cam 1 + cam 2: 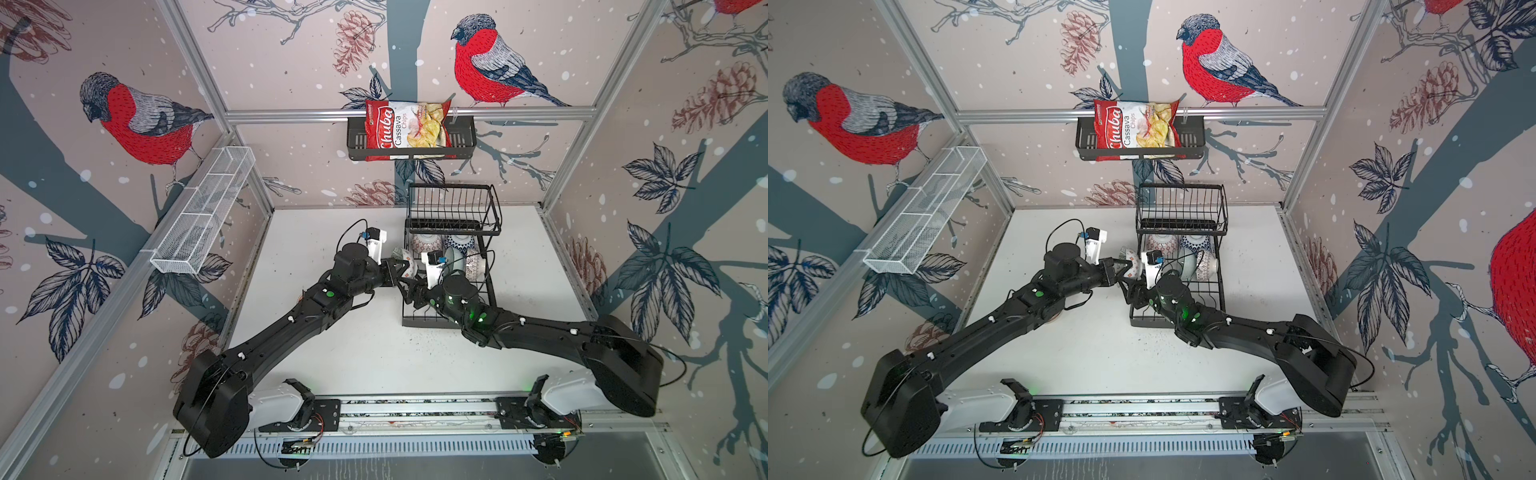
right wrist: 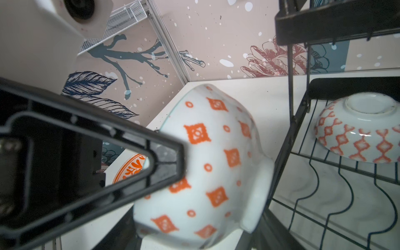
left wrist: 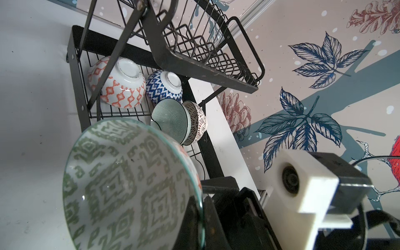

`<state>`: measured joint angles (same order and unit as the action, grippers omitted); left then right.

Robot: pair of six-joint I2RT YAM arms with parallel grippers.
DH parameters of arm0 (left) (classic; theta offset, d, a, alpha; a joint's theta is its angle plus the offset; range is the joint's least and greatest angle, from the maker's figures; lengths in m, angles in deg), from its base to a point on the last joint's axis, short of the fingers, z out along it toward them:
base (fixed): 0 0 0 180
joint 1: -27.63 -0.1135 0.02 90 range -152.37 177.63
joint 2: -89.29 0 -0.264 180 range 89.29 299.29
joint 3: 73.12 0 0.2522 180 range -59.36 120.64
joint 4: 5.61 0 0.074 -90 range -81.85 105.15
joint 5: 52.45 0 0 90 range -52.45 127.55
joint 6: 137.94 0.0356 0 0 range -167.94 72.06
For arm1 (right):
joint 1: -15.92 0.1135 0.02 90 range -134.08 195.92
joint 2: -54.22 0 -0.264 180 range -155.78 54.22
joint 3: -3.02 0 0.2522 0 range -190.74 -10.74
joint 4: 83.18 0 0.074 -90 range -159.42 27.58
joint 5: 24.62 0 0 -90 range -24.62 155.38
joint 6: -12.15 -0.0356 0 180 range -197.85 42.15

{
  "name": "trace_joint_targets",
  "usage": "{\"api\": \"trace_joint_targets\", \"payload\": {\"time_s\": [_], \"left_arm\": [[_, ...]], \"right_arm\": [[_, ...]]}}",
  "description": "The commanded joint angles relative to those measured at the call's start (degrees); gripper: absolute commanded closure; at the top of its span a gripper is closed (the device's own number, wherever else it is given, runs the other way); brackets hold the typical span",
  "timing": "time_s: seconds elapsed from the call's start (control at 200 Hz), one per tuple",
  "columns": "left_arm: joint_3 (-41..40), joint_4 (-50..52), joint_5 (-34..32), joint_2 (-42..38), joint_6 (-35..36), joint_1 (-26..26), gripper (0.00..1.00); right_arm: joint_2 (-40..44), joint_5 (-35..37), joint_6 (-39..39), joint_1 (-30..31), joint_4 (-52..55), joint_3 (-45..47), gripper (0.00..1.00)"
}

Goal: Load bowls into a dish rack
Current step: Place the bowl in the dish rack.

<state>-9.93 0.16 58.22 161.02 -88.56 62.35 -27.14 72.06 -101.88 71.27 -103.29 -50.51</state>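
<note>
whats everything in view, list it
table: 1, white
dish rack: 1, black wire, on table
orange lattice bowl: 1, orange-white, upside down, rack's lower tier
blue zigzag bowl: 1, blue-white, beside it
teal-lined bowl: 1, teal, on edge, lower tier
brown-dotted bowl: 1, brown-white, against teal-lined bowl
held bowl: 1, green inside, orange diamonds outside, beside rack
orange dish: 1, orange-white, on table, mostly hidden
wall basket: 1, black, back wall
chips bag: 1, red-white, in wall basket
mesh tray: 1, white, left wall
left tool: 1, black, shut on held bowl's rim
right tool: 1, black, touching held bowl's outside
</note>
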Motion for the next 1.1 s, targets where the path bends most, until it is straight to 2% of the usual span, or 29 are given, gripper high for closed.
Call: {"api": "trace_joint_targets", "payload": {"time_s": [0.0, 0.465, 0.74, 0.941, 1.096], "left_arm": [[0.1, -3.35, 0.42, 0.86, 1.58, 0.0, 1.0], [1.18, -5.71, 2.49, 4.75, 1.13, 0.0, 1.0], [1.15, -5.79, 2.27, 4.7, 1.16, 0.0, 0.91], [1.2, -6.25, 2.43, 4.81, 0.94, 0.0, 0.78], [1.41, -6.42, 2.5, 5.22, 0.86, 0.0, 0.73]], "right_arm": [[1.32, 0.3, -0.01, -0.07, 2.13, -0.66, 0.38], [4.79, 3.82, -0.9, -0.07, 6.13, 0.08, 0.41], [5.52, 4.69, -0.93, -0.08, 5.61, 0.85, 0.42], [5.54, 5.1, -0.75, -0.09, 5.87, 1.03, 0.42], [5.08, 5.34, -0.97, -0.08, 5.48, 1.24, 0.42]]}}
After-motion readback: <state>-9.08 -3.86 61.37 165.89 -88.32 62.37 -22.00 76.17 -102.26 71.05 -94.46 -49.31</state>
